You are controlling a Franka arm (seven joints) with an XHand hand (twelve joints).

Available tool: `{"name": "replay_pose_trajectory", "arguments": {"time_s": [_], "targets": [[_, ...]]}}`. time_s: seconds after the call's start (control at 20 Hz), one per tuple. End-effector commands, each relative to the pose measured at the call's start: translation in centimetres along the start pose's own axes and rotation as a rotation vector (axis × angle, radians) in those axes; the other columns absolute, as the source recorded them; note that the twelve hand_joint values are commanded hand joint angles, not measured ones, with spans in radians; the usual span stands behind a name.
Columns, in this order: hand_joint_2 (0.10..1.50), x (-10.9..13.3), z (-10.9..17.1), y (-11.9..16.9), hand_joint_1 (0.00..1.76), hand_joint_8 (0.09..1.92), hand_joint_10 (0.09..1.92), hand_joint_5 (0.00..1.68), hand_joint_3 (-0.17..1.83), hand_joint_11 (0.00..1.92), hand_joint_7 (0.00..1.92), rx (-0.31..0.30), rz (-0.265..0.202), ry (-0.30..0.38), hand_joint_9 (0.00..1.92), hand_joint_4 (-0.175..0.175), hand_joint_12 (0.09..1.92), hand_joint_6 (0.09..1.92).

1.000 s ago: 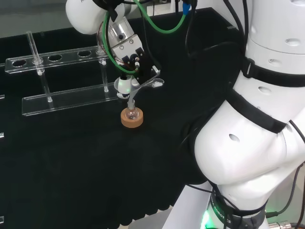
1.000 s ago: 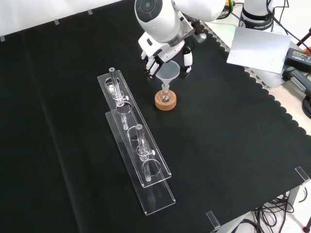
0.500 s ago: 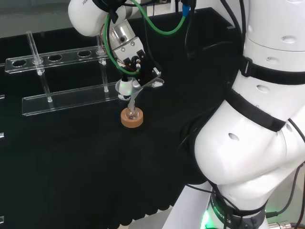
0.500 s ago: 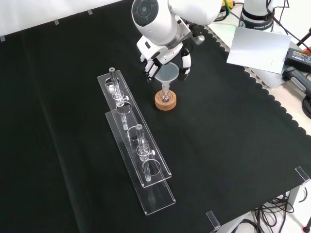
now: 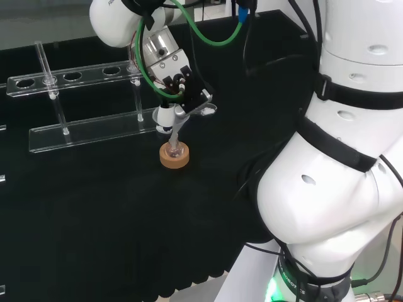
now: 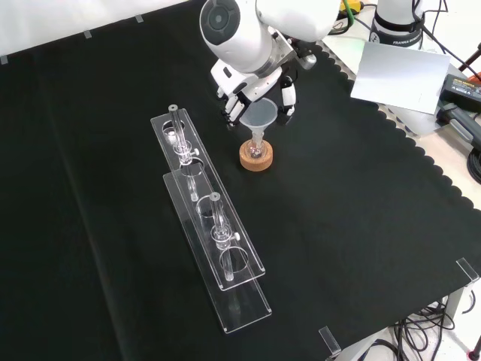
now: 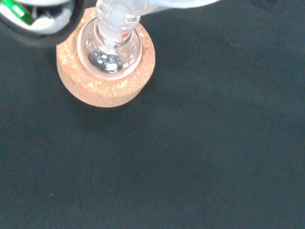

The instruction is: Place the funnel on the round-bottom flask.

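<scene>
A small round-bottom flask (image 6: 256,150) sits in a cork ring (image 6: 256,159) in the middle of the black cloth. The clear funnel (image 6: 259,117) stands over it with its stem down in the flask's neck, leaning a little in the head view. The hand (image 6: 234,107) comes from above, its fingers and thumb curled round the funnel's rim. In the head view the hand (image 5: 182,87) is just above the funnel (image 5: 167,117), the flask (image 5: 174,150) and the cork ring (image 5: 174,160). The wrist view looks down on the flask (image 7: 114,53), with dark specks in its bulb, and on the ring (image 7: 95,85).
A clear two-tier tube rack (image 6: 214,226) with two clear posts stands left of the flask in the front view, close to the cork ring's left side. In the head view the rack (image 5: 82,129) lies behind it. The cloth's scalloped edge (image 6: 421,150) runs at the right.
The hand and arm have shifted slightly down and left in the front view. The funnel has settled a touch lower on the flask's neck.
</scene>
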State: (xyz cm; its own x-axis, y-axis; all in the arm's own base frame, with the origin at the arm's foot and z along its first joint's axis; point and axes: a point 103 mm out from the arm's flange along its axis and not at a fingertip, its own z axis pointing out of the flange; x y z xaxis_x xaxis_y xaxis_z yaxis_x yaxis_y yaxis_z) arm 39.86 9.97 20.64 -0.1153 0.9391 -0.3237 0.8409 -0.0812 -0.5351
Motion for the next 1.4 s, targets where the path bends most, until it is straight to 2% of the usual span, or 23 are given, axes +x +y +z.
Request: {"name": "replay_pose_trajectory", "arguments": {"time_s": [0.05,0.55,1.0,1.2,1.25,1.4], "targets": [[0.60,0.01,0.10,-0.08,0.87,0.73,0.49,0.44,0.63,0.53,0.56,0.025,-0.001,0.005,0.94,-0.015,1.32,0.39],[0.59,-0.28,-0.16,-0.32,0.85,0.74,0.56,0.39,0.61,0.44,0.37,0.006,0.014,-0.002,0.75,-0.023,1.38,0.23],[0.60,-0.27,0.11,-0.28,0.84,0.74,0.58,0.40,0.59,0.43,0.34,0.016,0.010,0.002,0.71,-0.024,1.39,0.18],[0.60,-0.35,0.26,-0.48,0.83,0.73,0.61,0.39,0.58,0.35,0.22,0.043,0.000,0.005,0.57,-0.025,1.43,0.12],[0.60,-0.34,0.27,-0.51,0.82,0.71,0.64,0.35,0.57,0.29,0.14,0.049,-0.002,0.004,0.46,-0.028,1.45,0.09],[0.60,-0.33,0.19,-0.64,0.77,0.33,0.74,0.20,0.52,0.11,0.02,0.077,-0.006,-0.003,0.15,-0.034,1.54,0.09]]}}
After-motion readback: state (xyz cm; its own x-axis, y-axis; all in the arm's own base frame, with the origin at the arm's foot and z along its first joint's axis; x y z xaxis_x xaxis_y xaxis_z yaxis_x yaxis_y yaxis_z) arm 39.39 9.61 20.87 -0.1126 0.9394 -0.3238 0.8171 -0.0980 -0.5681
